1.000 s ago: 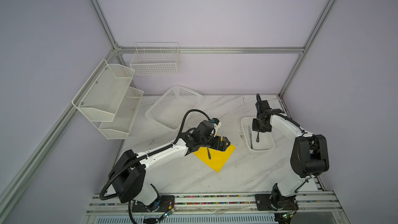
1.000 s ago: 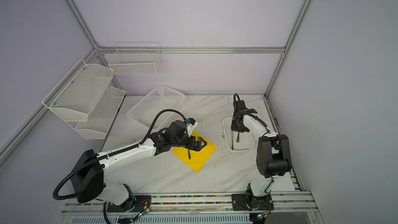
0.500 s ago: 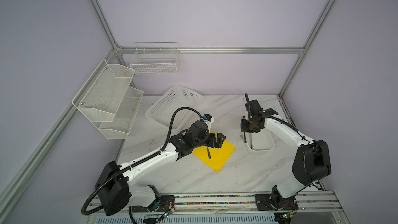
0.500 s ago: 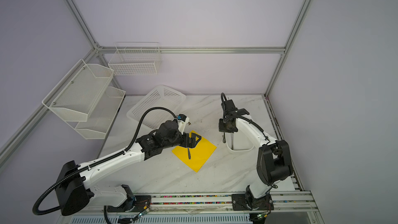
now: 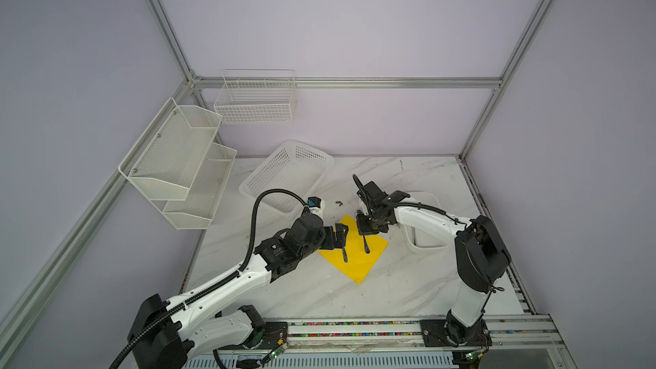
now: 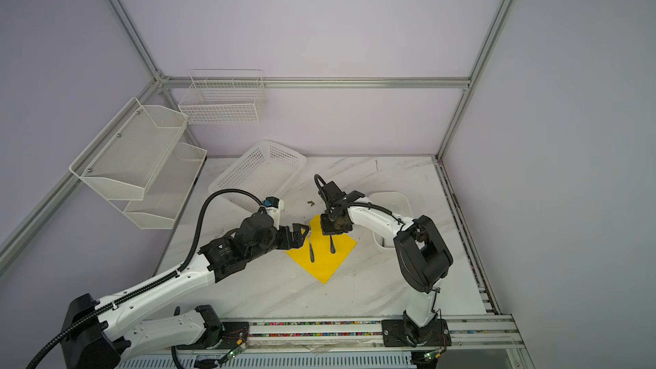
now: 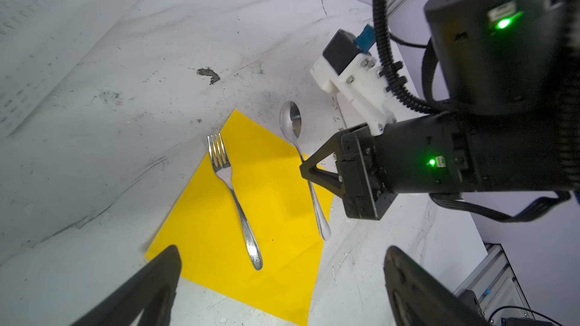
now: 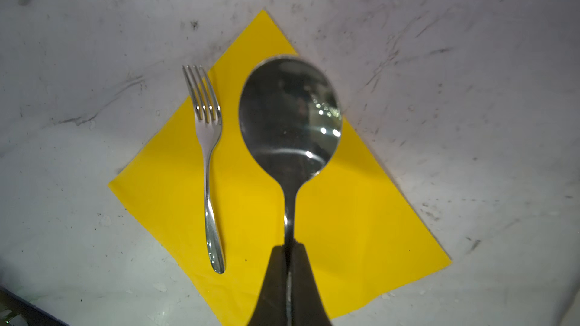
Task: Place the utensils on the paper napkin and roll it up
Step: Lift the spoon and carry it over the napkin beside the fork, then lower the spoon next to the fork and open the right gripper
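The right end effector (image 8: 290, 247) clamps the spoon (image 8: 290, 114) mid-frame above the paper napkin (image 8: 361, 214), with the fork (image 8: 207, 152) lying on it at left. The left end effector (image 7: 282, 255) gapes apart. Released off-centre, the spoon may overhang the napkin's edge, spoiling the roll.

Yellow napkin (image 5: 356, 268) lies flat mid-frame; fork (image 5: 344, 253) rests on it, spoon (image 5: 365, 246) parallel beside, pinched by right hand (image 8: 290, 246).
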`<state>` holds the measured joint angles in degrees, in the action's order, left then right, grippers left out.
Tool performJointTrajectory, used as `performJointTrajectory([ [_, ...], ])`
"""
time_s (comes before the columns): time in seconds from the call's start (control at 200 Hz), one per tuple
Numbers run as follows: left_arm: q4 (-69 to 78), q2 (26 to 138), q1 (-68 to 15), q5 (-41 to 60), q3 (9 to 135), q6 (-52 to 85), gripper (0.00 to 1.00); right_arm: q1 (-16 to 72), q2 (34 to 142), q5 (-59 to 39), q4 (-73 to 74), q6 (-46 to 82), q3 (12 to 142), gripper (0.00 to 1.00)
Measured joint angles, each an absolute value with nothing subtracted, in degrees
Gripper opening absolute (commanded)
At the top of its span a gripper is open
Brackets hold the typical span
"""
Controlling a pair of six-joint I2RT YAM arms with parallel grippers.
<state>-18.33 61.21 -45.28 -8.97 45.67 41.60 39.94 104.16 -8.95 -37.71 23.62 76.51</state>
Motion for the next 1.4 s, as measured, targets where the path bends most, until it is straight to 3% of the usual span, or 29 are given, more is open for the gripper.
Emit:
performJointTrajectory([
  [0.355,-19.9,52.5,-43.7,-12.4,41.4,42.4,1.0,43.8,110.3,-11.4,-34.0,26.4,76.8,0.06],
  [1.4,-20.3,53.5,-43.5,-12.1,40.6,42.4,0.99,43.8,115.4,-11.4,-32.2,28.9,80.2,0.09],
])
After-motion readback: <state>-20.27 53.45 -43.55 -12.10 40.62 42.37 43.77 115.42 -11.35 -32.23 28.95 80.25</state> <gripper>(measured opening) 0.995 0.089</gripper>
